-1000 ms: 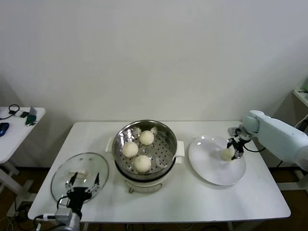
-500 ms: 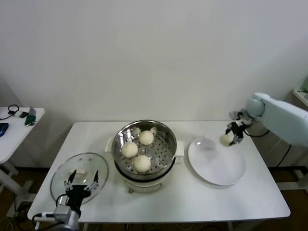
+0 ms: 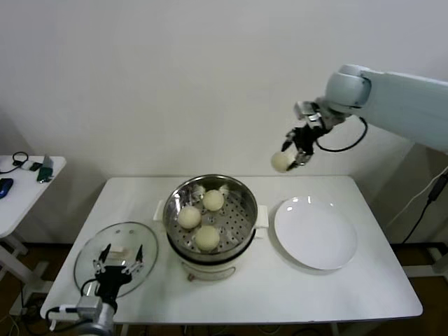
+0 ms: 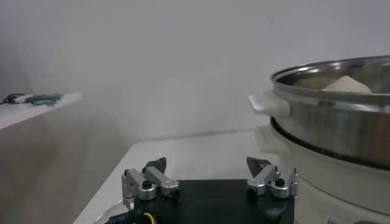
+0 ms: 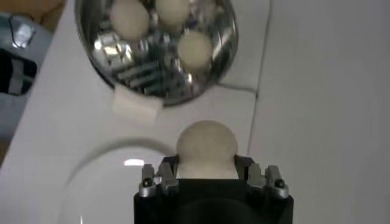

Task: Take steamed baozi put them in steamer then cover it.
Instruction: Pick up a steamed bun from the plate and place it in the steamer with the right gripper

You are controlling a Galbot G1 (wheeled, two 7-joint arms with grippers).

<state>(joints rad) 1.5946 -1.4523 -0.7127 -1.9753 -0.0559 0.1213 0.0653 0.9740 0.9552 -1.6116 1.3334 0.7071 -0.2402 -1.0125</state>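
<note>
The steel steamer (image 3: 241, 190) on its cream pot base stands mid-table and holds three baozi (image 3: 206, 238). My right gripper (image 3: 290, 155) is shut on the fourth baozi (image 3: 281, 162) and holds it high in the air, to the right of and above the steamer. In the right wrist view the held baozi (image 5: 206, 148) sits between the jaws, with the steamer (image 5: 224, 45) and its buns beyond. The glass cover (image 3: 92, 253) lies flat at the table's front left. My left gripper (image 3: 120, 260) is open over the cover; it also shows in the left wrist view (image 4: 207, 175), with the steamer (image 4: 341, 119) beside it.
An empty white plate (image 3: 315, 232) lies right of the steamer. A small side table (image 3: 21, 189) with a few items stands at the far left. A white wall runs behind the table.
My right gripper has lifted the baozi off the plate, up and to the left, towards the steamer. The plate now holds nothing. The left gripper has hardly moved.
</note>
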